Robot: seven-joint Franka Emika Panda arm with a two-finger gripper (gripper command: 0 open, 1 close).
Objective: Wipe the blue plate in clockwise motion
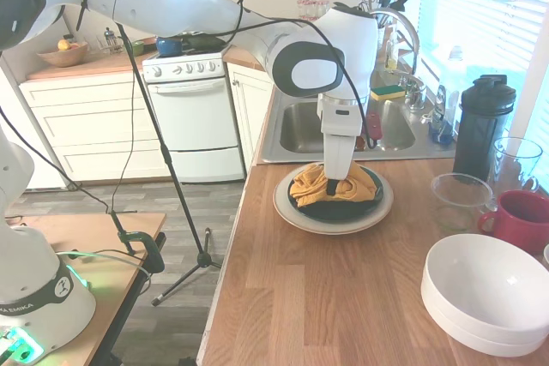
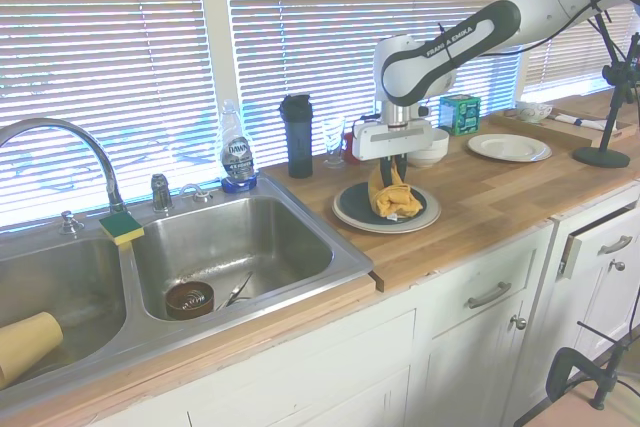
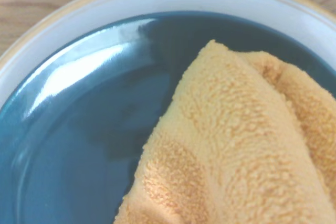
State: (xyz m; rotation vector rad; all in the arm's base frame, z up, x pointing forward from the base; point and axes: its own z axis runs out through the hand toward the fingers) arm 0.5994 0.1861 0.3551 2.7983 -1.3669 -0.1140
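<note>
A: Where is the blue plate (image 1: 346, 208)?

B: On the wooden surface (image 1: 326, 297), just in front of the sink (image 1: 300, 130). It is stacked on a larger cream plate (image 1: 296, 212), whose pale rim shows all around it.

A: And the tool (image 1: 333, 184)?

B: It points straight down over the blue plate, fingers closed on a bunched yellow-orange cloth (image 1: 313, 184). The cloth drapes from the tool onto the plate (in the second exterior view it hangs as a tall fold with its lower end lying on the glaze).

A: How much of the plate is covered?

B: From the first exterior view, most of the middle and the half toward the sink; a dark crescent stays bare on the near side. The wrist view shows glossy blue glaze beside the terry cloth, with the cream rim curving past it.

A: Anything else nearby?

B: A stack of big white bowls (image 1: 485, 293) sits at the near right of the surface, well apart from the plates. A red mug (image 1: 521, 219), a clear glass bowl (image 1: 459, 201) and a black shaker bottle (image 1: 482, 126) stand behind the white bowls, toward the sink.
</note>
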